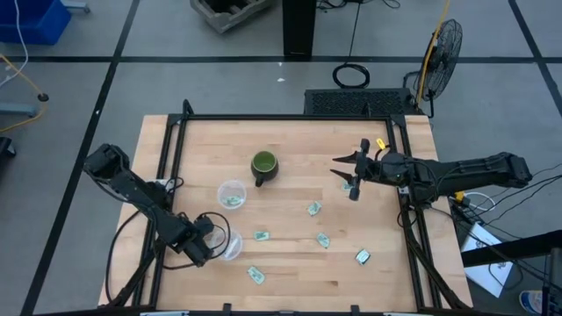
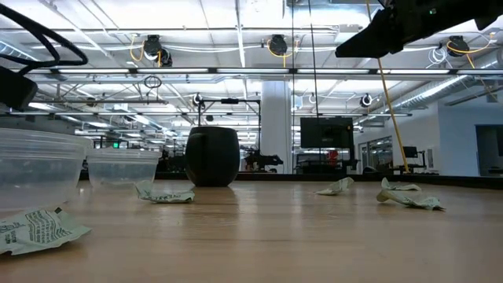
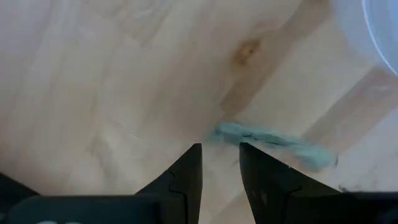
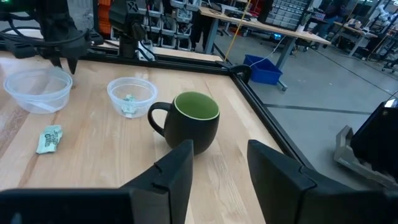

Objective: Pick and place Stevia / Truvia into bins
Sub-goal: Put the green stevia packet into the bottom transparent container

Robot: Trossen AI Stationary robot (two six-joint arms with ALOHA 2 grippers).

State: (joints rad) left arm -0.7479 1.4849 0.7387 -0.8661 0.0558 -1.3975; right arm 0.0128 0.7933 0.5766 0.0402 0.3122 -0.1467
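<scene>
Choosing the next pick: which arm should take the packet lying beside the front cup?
Left. Its gripper hangs low by the front cup, with that packet just past its fingertips. The right gripper is open, up beyond the mug.

Two dark six-joint arms reach in over the tabletop (image 1: 290,189) from opposite sides. The left arm runs from its shoulder at the left edge down and inward, elbow bent, its wrist pitched low at the near left part of the tabletop. The left tool (image 3: 220,163) points steeply down at the wood, its two dark fingers (image 3: 186,177) parted by a narrow gap with nothing between them. The right arm stretches almost level from the right edge toward the middle, carried high. The right tool (image 1: 349,174) hangs clear of the wood, its fingers (image 4: 177,171) partly open and empty.
</scene>
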